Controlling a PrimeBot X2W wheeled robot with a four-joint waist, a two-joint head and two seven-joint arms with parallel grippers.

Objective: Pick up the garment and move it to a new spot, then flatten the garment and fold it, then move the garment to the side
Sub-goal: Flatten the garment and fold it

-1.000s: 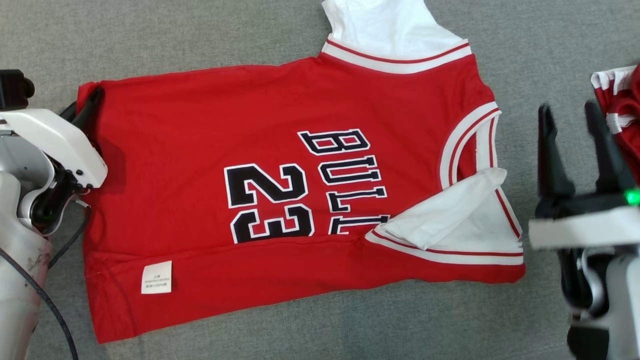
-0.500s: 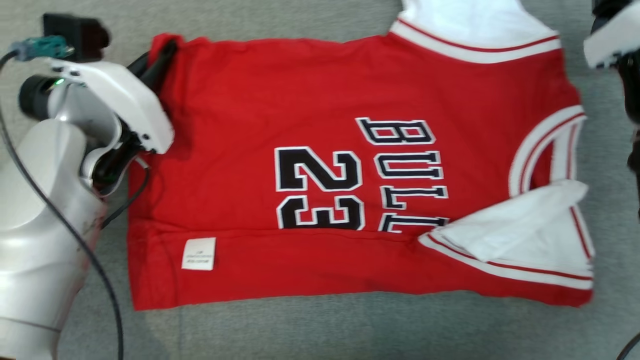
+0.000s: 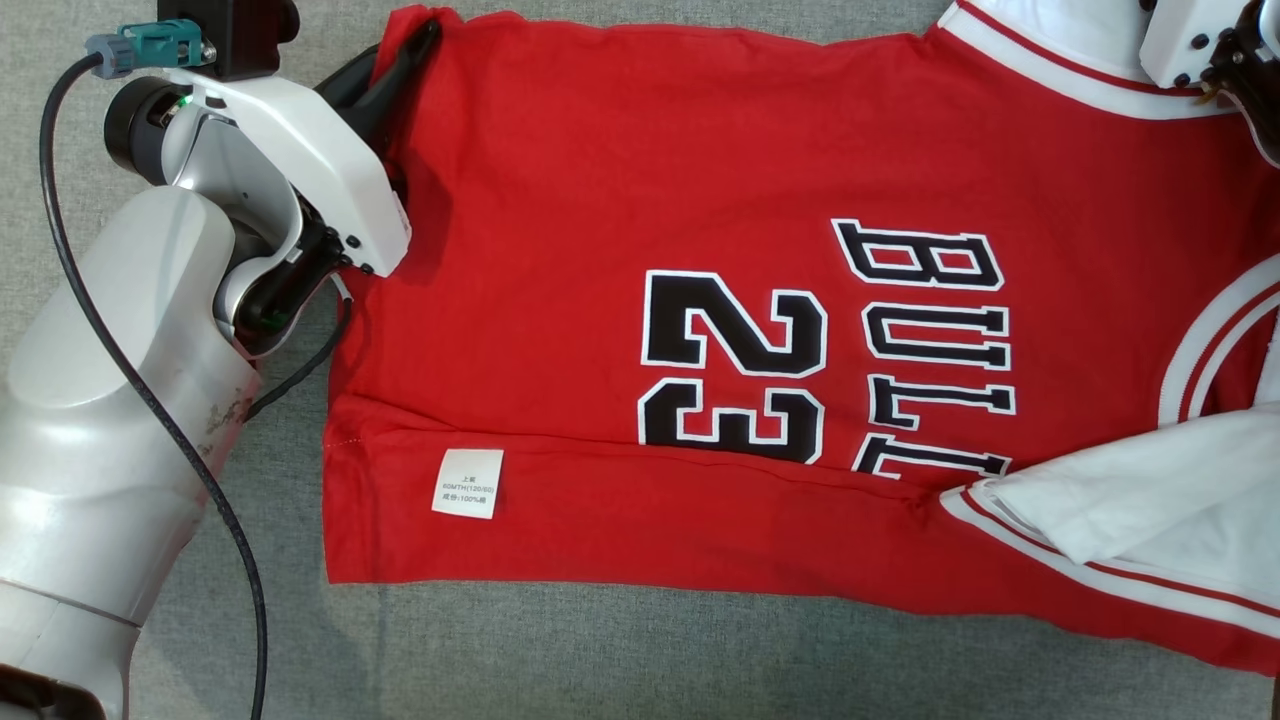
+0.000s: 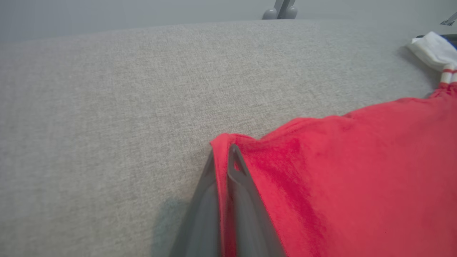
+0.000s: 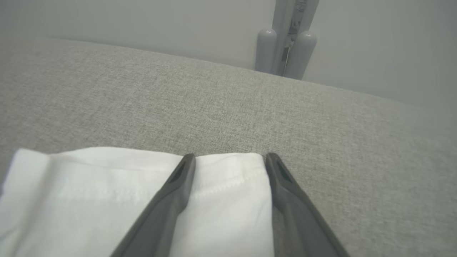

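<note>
The garment [image 3: 620, 170] is a red jersey printed "BULLS 23" with white sleeves, spread flat across the grey cloth surface [image 3: 600, 650]. Its near long edge is folded over, showing a white care label [image 3: 467, 483]. My left gripper [image 3: 425, 32] is shut on the garment's far left hem corner; in the left wrist view the left gripper [image 4: 223, 157] pinches the red cloth [image 4: 357, 178] between its fingers. My right gripper [image 5: 230, 160] stands open, its fingers low over the end of the far white sleeve [image 5: 107, 185] with nothing clamped. Its white wrist housing [image 3: 1190, 45] shows at the top right of the head view.
Another white sleeve [image 3: 1150, 500] lies folded onto the jersey at the near right. A grey post [image 5: 285, 39] stands beyond the far edge of the surface. Bare grey cloth lies left of the jersey and along its near side.
The camera has shifted, so the jersey sits further right and larger. My right gripper went from the near right side to the far white sleeve, still open. The left gripper kept its hold.
</note>
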